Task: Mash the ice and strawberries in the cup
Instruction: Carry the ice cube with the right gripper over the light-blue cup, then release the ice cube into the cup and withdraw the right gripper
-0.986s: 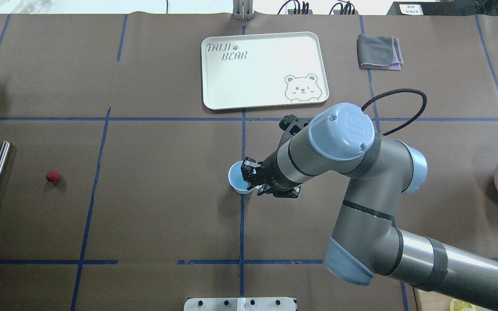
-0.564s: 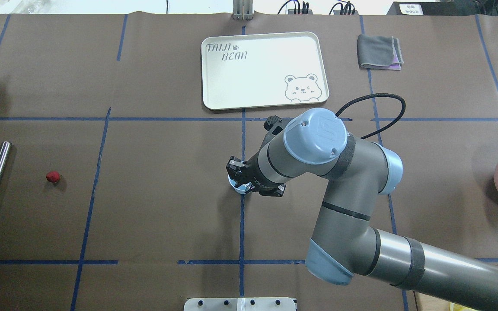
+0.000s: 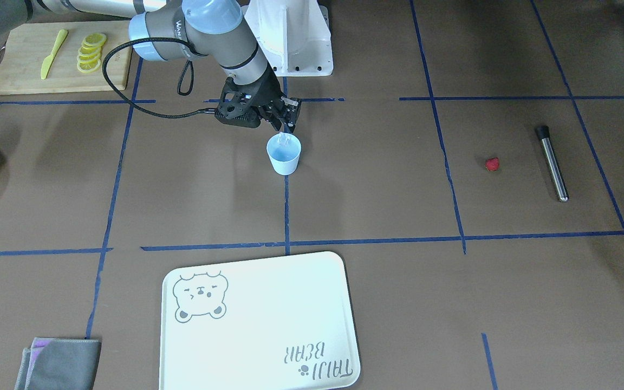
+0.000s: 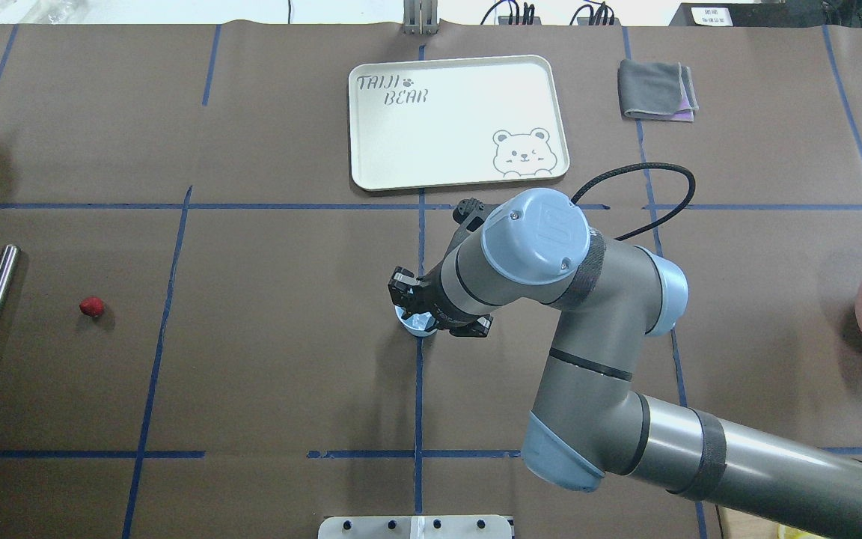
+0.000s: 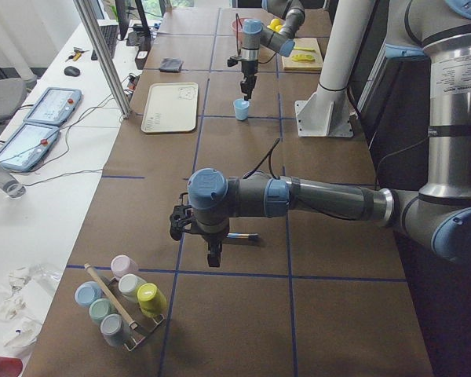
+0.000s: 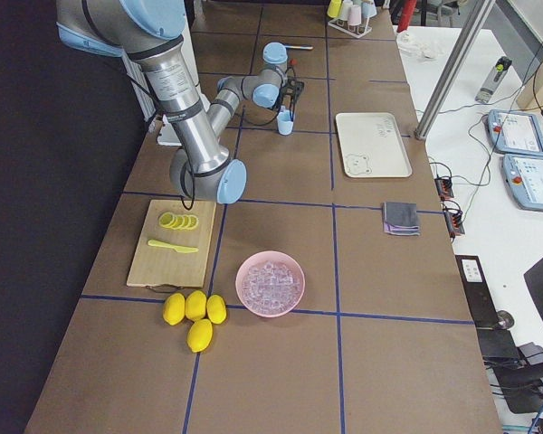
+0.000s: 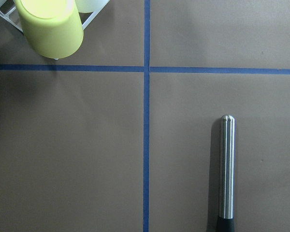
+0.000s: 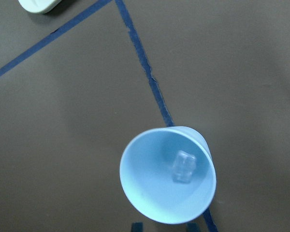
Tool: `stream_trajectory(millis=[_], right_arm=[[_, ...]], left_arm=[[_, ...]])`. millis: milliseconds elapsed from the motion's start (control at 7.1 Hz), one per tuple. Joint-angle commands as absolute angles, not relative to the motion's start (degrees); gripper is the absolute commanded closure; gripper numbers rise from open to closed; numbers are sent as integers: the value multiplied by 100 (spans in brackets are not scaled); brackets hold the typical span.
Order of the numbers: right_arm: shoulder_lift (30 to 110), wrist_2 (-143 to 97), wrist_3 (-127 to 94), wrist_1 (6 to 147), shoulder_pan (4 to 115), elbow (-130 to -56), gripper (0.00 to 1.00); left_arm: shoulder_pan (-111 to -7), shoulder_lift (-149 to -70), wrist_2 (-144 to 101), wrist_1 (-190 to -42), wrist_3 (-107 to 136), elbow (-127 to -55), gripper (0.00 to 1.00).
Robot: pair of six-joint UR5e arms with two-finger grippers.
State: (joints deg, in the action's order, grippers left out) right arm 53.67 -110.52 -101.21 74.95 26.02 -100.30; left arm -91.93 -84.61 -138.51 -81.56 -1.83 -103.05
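**Cup** (image 8: 167, 176): pale blue, upright on the worktop (image 4: 266, 359), on a blue tape line at the middle of the overhead view.

**Ice** (image 8: 183, 166): one clear lump inside the cup, towards the right wall in the right wrist view. No other ice can be made out there.

**Strawberry** (image 4: 91, 306): on the bare worktop at the overhead view's left, well apart from the cup. It sits where it did a second ago, untouched.

**Change:** a second ago the right arm's jaws stood at the cup's right rim in the overhead view, with the mouth open to the camera. They now hang over the mouth and hide most of it. With the lump inside, the ice appears delivered. The berry is yet to be fetched and mashing has not begun.

**Right arm** (image 4: 536, 239): the right arm's jaws are spread, with two tips showing apart at the wrist view's lower edge. They hold nothing and appear clear of the rim.

**Left arm** (image 5: 298, 196): poised above the steel muddler (image 7: 226, 169). Whether the left arm's jaws are spread or closed cannot be told.
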Motion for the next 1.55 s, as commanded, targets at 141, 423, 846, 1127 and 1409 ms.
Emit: stream_trajectory(millis=[141,423,846,1127,1409], right_arm=[[5414,-11144,-10064,7506,2732,-10132,25],[6418,-12097,-9855,7629,3869,-10842,26],[8081,-12392,-7837,7612,4753,-11521,21],[9153,-12401,-6528,7542,5253,-11838,21],[9736,-12437,-5026,7541,5789,-11778,21]], left_arm=[[-9193,-8455,-13852,-8156,-176,-10310,0],[-9193,-8455,-13852,-8156,-193,-10266,0],[-9193,-8455,-13852,-8156,-193,-10248,0],[-9193,-8446,-13852,-8156,-193,-10239,0],[-9193,-8446,-13852,-8156,-193,-10239,0]])
